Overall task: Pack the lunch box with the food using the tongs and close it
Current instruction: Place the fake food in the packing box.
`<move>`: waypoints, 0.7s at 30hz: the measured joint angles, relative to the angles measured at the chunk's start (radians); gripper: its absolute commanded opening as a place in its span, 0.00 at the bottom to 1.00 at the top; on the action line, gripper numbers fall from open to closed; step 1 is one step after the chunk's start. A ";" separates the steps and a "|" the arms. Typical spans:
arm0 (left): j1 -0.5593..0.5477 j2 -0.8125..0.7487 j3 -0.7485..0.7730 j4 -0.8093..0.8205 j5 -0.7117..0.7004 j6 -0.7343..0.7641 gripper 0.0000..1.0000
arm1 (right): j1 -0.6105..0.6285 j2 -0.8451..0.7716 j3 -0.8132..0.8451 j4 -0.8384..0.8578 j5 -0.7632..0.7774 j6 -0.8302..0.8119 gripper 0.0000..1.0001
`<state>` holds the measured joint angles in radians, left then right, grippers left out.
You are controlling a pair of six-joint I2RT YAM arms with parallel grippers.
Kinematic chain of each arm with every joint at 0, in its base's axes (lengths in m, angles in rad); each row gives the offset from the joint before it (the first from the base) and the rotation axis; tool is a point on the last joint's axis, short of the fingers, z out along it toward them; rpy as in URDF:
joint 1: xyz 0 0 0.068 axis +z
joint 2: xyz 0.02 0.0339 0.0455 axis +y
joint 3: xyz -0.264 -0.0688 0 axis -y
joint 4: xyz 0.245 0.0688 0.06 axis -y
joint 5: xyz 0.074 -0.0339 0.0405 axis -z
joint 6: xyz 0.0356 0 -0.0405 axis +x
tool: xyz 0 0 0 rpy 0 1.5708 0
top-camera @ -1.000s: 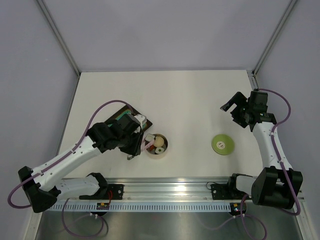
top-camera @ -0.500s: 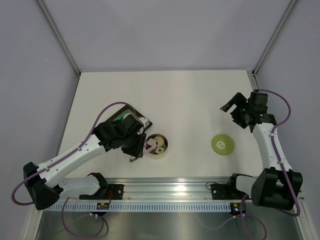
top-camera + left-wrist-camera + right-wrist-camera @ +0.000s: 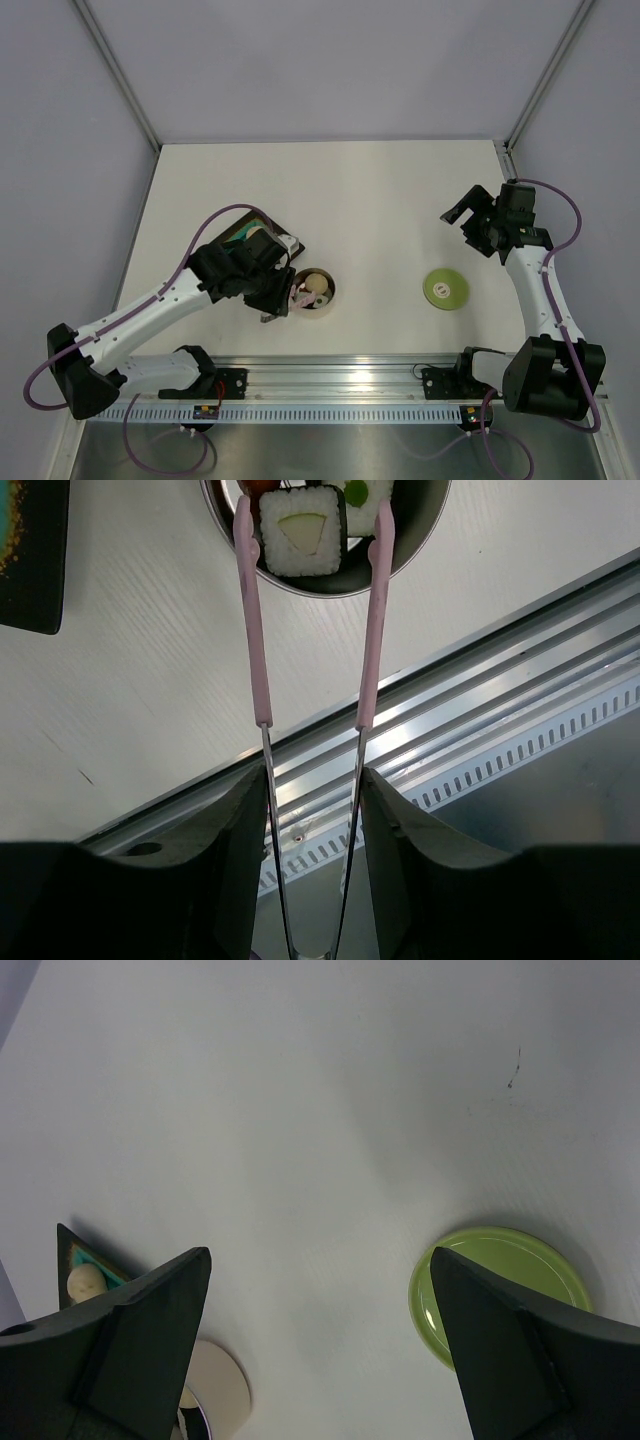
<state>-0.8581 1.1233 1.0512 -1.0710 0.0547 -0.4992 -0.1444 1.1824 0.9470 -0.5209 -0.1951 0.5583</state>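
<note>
Mid-packing, at the drop-off into the bowl. Pale-pink tongs (image 3: 253, 630) clamped at their thin stems by the left pincer (image 3: 313, 780), tips reaching down into the steel lunch box (image 3: 408, 528) on the counter (image 3: 380, 200). Between the tips a white rice cube (image 3: 302, 530) with a pale centre, resting inside the bowl with more food (image 3: 358, 490) behind it. Close against the left tip, a sliver of gap at the right tip, so probably released rather than gripped.

Off to the right, the right pincer (image 3: 320, 1260) spread wide and empty, hovering beyond the lime-green lid (image 3: 500, 1290), itself flat on the counter and well apart from the lunch box.

Next move, as a judgement: raise the tongs straight up, clear of the rim, without dragging the cube out; then swing back to the dark tray (image 3: 35, 570) near the bowl, on its left, for another piece. Lid last.

Hard to make out: far part of the bowl cut off at the top of the left wrist view; most of the tray buried under the left arm from above; only one beige ball (image 3: 85, 1282) showing in a tray corner from the right wrist — remaining food count unknown. Contact between left tip and cube uncertain.
</note>
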 measured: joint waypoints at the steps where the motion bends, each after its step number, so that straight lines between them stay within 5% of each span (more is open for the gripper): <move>1: 0.000 0.000 0.000 0.000 0.000 0.000 0.41 | 0.000 0.000 0.000 0.000 0.000 0.000 1.00; 5: 0.000 0.000 0.006 -0.003 -0.001 0.000 0.35 | 0.000 0.000 0.000 0.000 0.000 0.000 0.99; 12: 0.000 -0.002 0.087 -0.014 -0.008 -0.003 0.01 | 0.000 0.001 0.000 0.000 0.000 0.000 0.99; 21: 0.057 -0.013 0.200 -0.010 -0.058 0.002 0.00 | 0.000 0.001 0.000 0.000 0.000 0.000 1.00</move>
<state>-0.8009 1.1103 1.2507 -1.0805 -0.0036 -0.4976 -0.1444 1.1831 0.9470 -0.5209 -0.1955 0.5579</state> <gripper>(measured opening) 0.212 0.993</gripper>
